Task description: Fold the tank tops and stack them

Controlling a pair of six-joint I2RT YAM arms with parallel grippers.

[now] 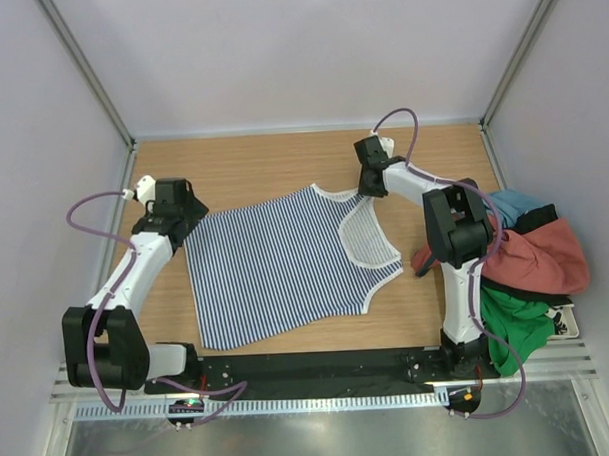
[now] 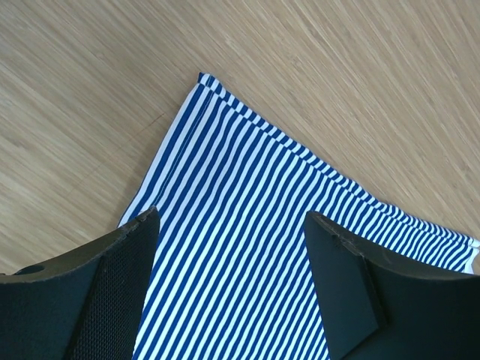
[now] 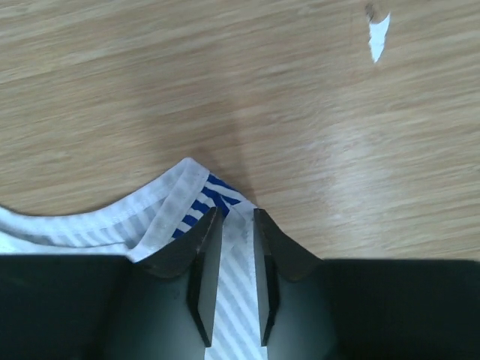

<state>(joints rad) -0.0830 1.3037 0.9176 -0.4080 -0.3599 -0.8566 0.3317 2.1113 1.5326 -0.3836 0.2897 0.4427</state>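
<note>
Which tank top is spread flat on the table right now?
The navy-and-white striped top, laid out in the middle between both arms. The rust-red top lies bunched in the pile of clothes at the right edge.

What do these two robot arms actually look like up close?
Both arms have slim white links joined by chunky black joints. A loose purple cable loops along the left arm and the right arm. The left gripper and right gripper each end in two matte black, wedge-shaped fingers.

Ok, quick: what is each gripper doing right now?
Left gripper: open above the hem corner of the striped tank top, holding nothing.
Right gripper: closing on the top's white-trimmed shoulder strap.
</note>
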